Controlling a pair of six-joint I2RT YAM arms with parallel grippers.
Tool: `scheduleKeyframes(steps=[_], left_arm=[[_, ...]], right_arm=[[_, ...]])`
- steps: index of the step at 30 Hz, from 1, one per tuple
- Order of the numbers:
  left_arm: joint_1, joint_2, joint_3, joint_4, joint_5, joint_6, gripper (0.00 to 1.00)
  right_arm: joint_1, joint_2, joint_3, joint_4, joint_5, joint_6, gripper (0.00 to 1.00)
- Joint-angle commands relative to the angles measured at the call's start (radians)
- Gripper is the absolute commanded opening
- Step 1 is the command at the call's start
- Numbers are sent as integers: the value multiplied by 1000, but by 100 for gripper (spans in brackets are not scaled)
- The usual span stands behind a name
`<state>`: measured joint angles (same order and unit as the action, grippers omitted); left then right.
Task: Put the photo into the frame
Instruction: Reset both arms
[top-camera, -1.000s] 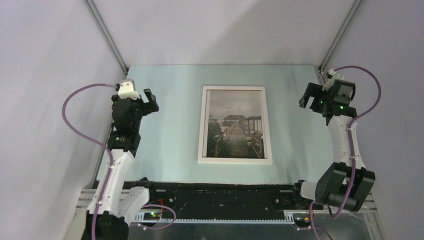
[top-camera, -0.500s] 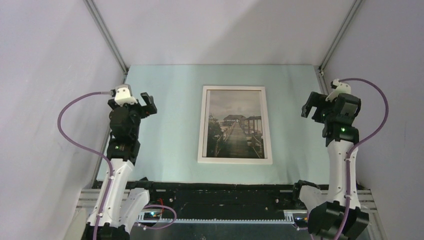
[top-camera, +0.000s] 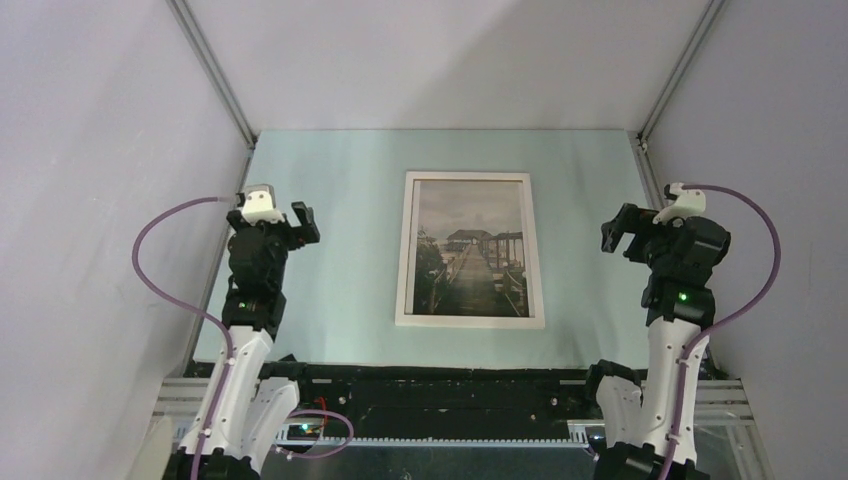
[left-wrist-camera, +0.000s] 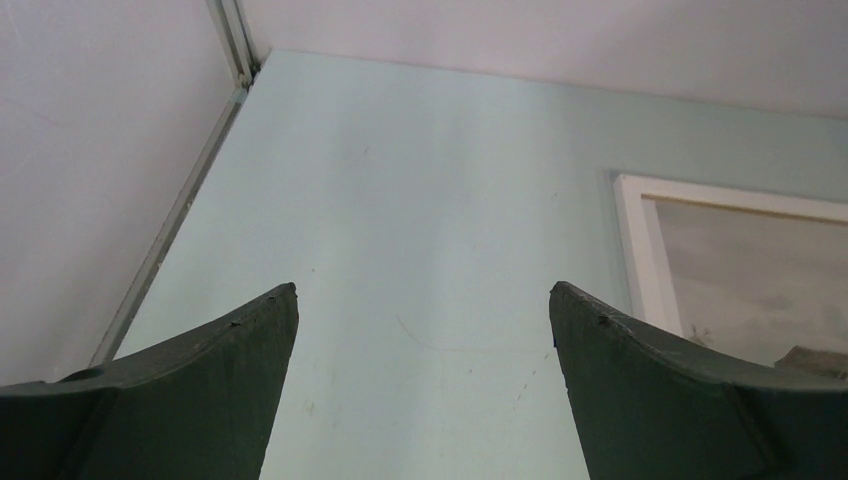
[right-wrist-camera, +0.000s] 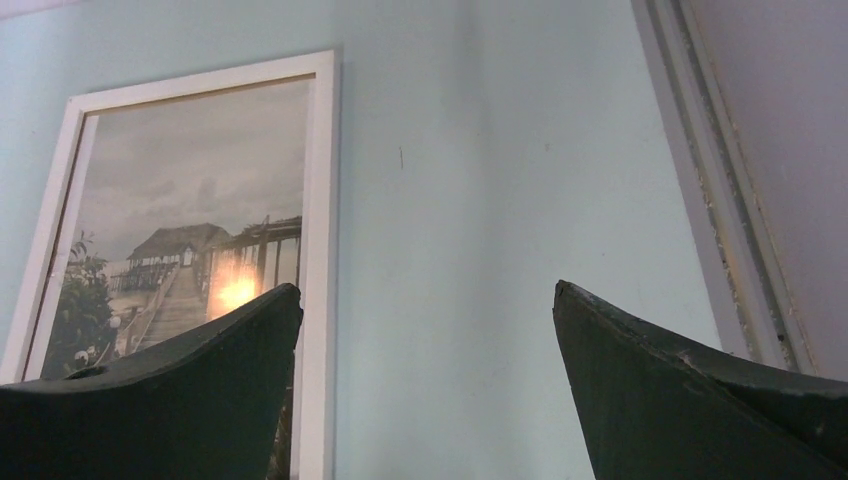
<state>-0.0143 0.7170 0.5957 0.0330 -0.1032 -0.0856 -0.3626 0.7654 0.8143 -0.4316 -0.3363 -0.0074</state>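
Showing the photo (top-camera: 470, 245) lying inside the frame (top-camera: 404, 250), flat at the middle of the table (top-camera: 330, 180).
Holding the left gripper (top-camera: 302, 222) and the right gripper (top-camera: 618, 228) above the table, well apart from the frame on either side, both with jaws spread wide and grasping nothing; facing the pier scene upward within the narrow white border.

Robot test cell, lab-type setup. Plain pale panels (top-camera: 440, 60) box in left, far and right sides. Bare aluminium struts (top-camera: 212, 70) climb far corners. Pale green mat (top-camera: 350, 200) covers tabletop. Left arm (top-camera: 245, 335) and right arm (top-camera: 675, 345) sit on black rail (top-camera: 440, 395) at near edge. Purple cables (top-camera: 138, 240) loop out, green status light (top-camera: 682, 297) glows.
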Motion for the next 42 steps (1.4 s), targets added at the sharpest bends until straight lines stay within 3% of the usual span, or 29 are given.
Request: scheduleKeyframes(steps=[1, 10, 19, 42], left_arm=[[8, -18, -55, 70, -24, 33, 100], [8, -48, -78, 94, -77, 47, 100], [8, -57, -56, 78, -176, 43, 100], [8, -52, -55, 80, -184, 54, 100]], right_arm=[[-18, -47, -7, 49, -31, -41, 99], [-51, -90, -26, 62, -14, 2, 100], [-58, -96, -26, 57, 142, 37, 100], [-64, -102, -26, 23, 90, 11, 99]])
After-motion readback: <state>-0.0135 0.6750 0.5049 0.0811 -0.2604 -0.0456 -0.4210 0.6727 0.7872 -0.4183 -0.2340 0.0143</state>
